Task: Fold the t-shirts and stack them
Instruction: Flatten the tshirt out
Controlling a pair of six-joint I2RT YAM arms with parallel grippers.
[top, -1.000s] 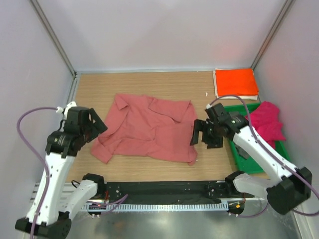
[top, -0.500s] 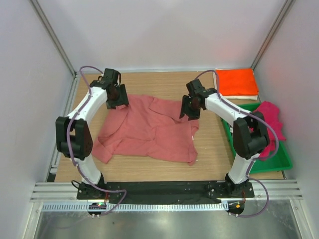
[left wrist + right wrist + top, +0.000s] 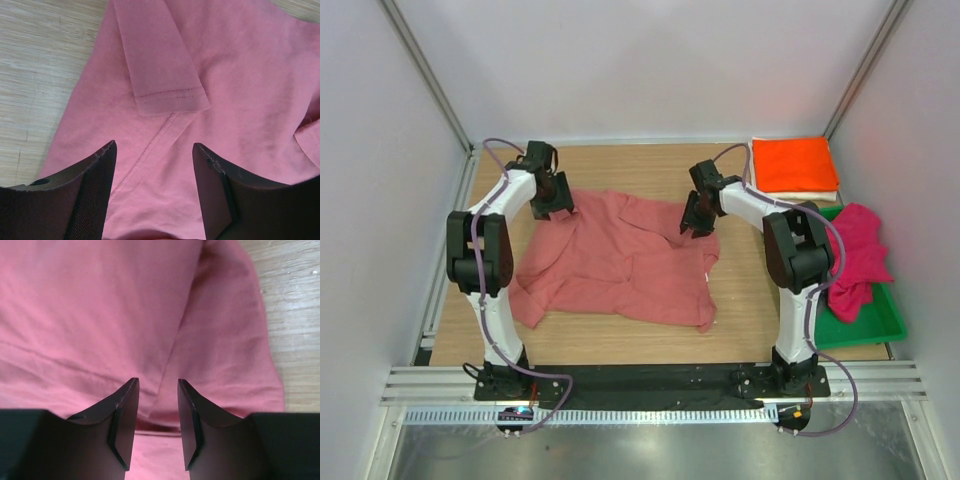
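Observation:
A dusty salmon-red t-shirt [image 3: 620,265] lies crumpled and spread on the middle of the wooden table. My left gripper [image 3: 552,200] is just above its far left corner, with a folded-over sleeve [image 3: 160,60] just ahead of it. In the left wrist view the left gripper [image 3: 154,145] is open, its jaws wide apart and cloth [image 3: 240,75] lying below them. My right gripper [image 3: 695,215] is down on the far right corner. It too is open [image 3: 158,381], its jaws narrower and straddling a raised fold of the shirt [image 3: 90,305].
A folded bright orange t-shirt [image 3: 795,163] sits on a white one at the far right corner. A magenta t-shirt [image 3: 860,255] is heaped in the green tray [image 3: 870,322] along the right wall. Bare wood [image 3: 35,75] borders the shirt's left edge.
Both arms swung from the shirt's near sides out to its far corners and came down, the right one onto the cloth. Both pairs of jaws narrowed, the right more than the left.

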